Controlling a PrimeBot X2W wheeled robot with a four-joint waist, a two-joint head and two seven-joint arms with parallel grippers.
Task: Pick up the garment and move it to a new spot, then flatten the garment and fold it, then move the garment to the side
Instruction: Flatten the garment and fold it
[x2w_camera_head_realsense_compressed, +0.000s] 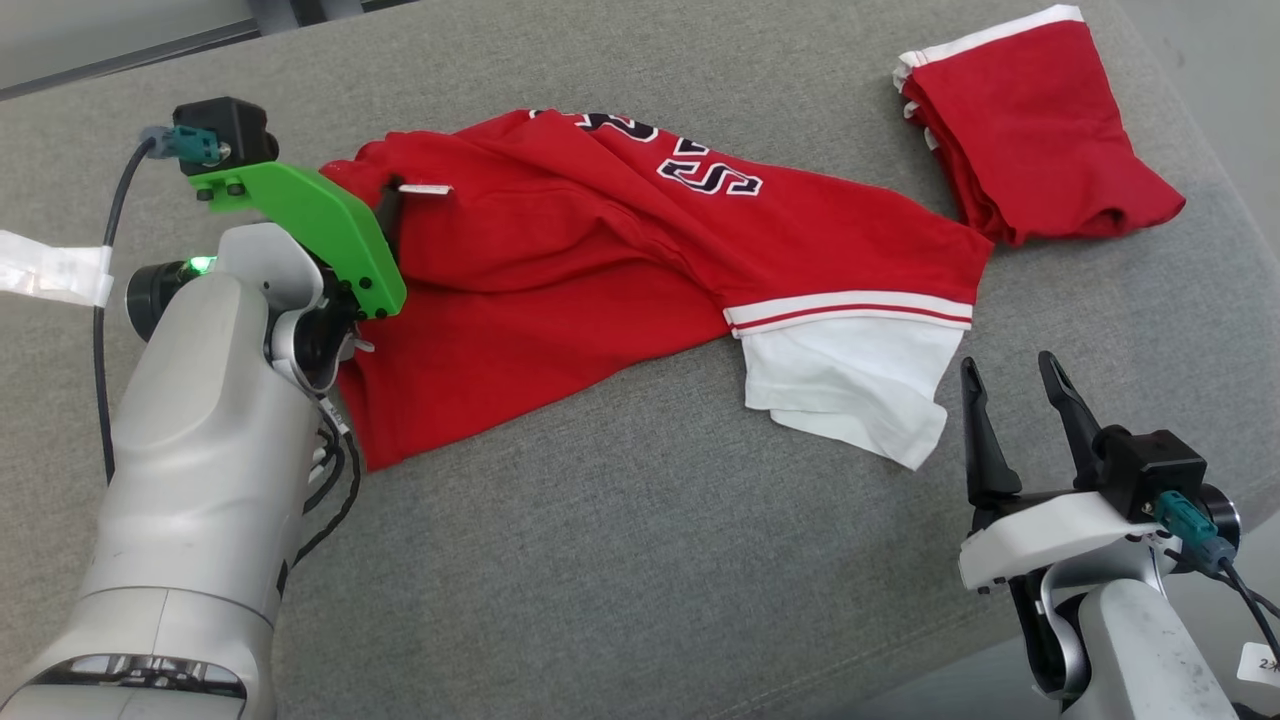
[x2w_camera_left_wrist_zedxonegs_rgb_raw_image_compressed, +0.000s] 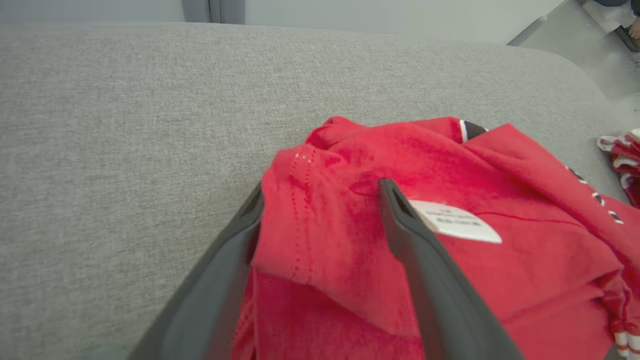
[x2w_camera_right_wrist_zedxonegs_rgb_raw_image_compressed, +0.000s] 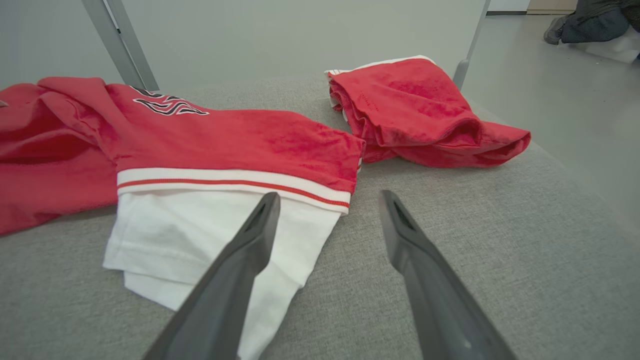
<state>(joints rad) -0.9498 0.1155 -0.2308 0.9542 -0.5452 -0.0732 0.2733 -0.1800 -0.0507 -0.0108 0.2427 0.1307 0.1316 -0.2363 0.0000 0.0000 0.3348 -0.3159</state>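
The garment (x2w_camera_head_realsense_compressed: 600, 250), a red shirt with black-and-white lettering and a white sleeve (x2w_camera_head_realsense_compressed: 850, 380), lies crumpled across the grey cushion (x2w_camera_head_realsense_compressed: 620, 560). My left gripper (x2w_camera_head_realsense_compressed: 386, 215) is at its left end. In the left wrist view this gripper (x2w_camera_left_wrist_zedxonegs_rgb_raw_image_compressed: 320, 195) stands open, its fingers straddling a raised fold of the garment (x2w_camera_left_wrist_zedxonegs_rgb_raw_image_compressed: 500, 280) beside a white label (x2w_camera_left_wrist_zedxonegs_rgb_raw_image_compressed: 455, 220). My right gripper (x2w_camera_head_realsense_compressed: 1010, 368) is open just right of the white sleeve and holds nothing. In the right wrist view this gripper (x2w_camera_right_wrist_zedxonegs_rgb_raw_image_compressed: 330, 197) points past the sleeve's edge (x2w_camera_right_wrist_zedxonegs_rgb_raw_image_compressed: 200, 235) of the garment (x2w_camera_right_wrist_zedxonegs_rgb_raw_image_compressed: 225, 135).
A second red garment (x2w_camera_head_realsense_compressed: 1030, 140), folded, lies at the cushion's far right corner (x2w_camera_right_wrist_zedxonegs_rgb_raw_image_compressed: 410, 110). A strip of white tape (x2w_camera_head_realsense_compressed: 55, 270) sits at the left edge. The cushion's right edge drops to bare floor (x2w_camera_right_wrist_zedxonegs_rgb_raw_image_compressed: 575, 100). Open cushion lies in front.
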